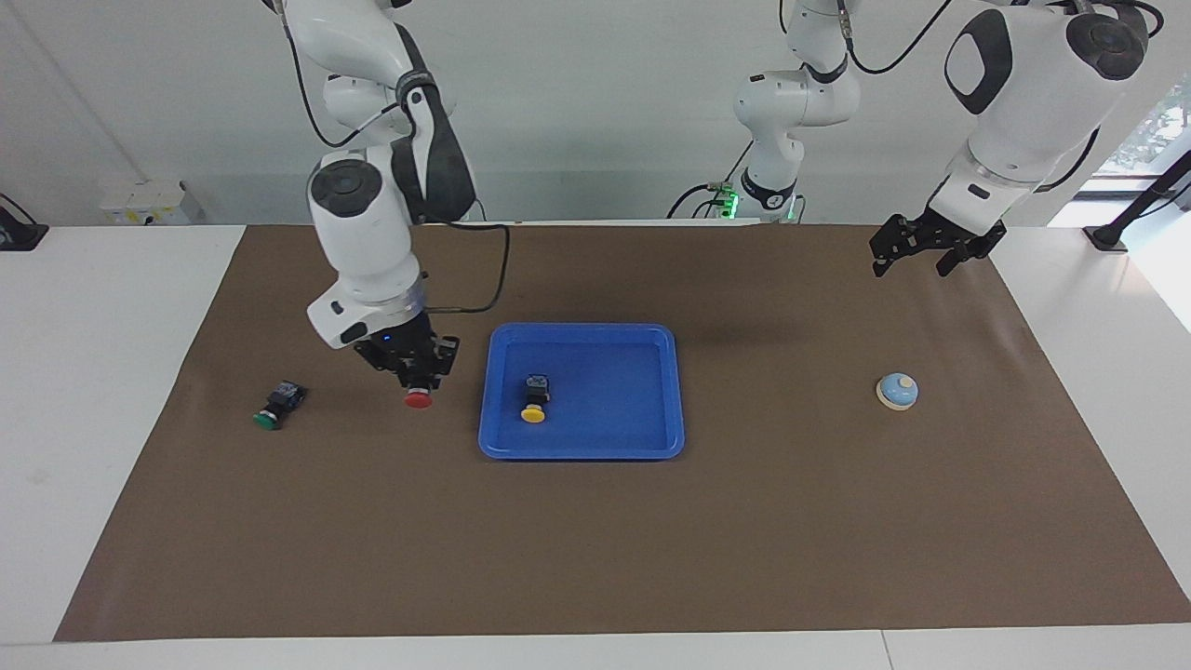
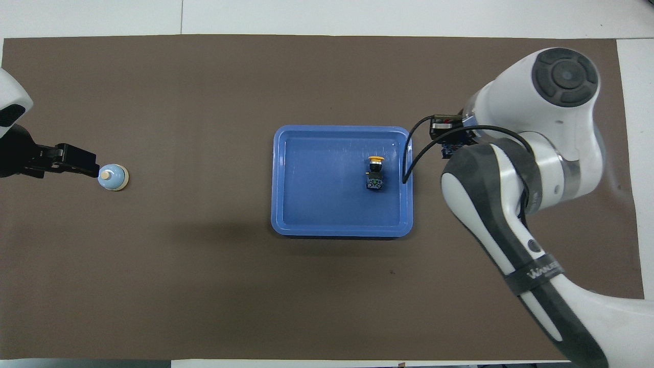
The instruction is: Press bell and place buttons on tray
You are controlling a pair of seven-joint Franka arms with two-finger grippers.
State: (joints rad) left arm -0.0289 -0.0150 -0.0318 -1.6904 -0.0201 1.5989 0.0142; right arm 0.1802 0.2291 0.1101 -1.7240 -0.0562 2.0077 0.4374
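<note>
My right gripper (image 1: 416, 375) is clamped on the red-capped black push-button (image 1: 419, 398), airborne just beside the shallow bright-blue plastic tray (image 1: 582, 449). I should clear the rim, lower, then release. Left gripper (image 1: 916, 244) waits, fingers apart.

- Brown mat (image 1: 595, 540): covers most of the white table (image 1: 102, 372).
- Small white box (image 1: 144, 200): at the table's edge, right arm's end.
</note>
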